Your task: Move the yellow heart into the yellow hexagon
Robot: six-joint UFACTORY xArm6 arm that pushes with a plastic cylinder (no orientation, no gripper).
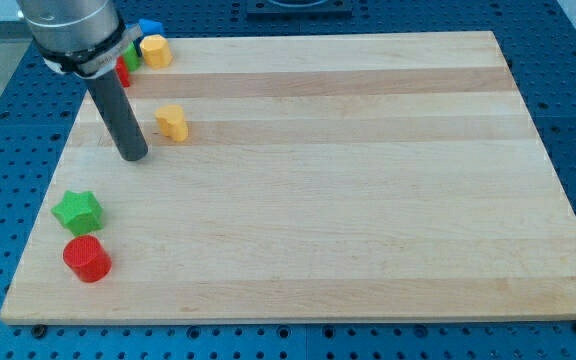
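The yellow heart (pixel 172 122) lies on the wooden board (pixel 348 200) in its upper left part. The yellow hexagon (pixel 155 50) sits at the board's top left corner, well above the heart. My tip (pixel 134 156) rests on the board just left of and slightly below the heart, with a small gap between them. The rod rises from it toward the view's top left.
A blue block (pixel 149 28), a green block (pixel 131 54) and a red block (pixel 123 72) crowd beside the hexagon, partly hidden by the arm. A green star (pixel 77 210) and a red cylinder (pixel 87 259) sit near the board's left edge at the bottom.
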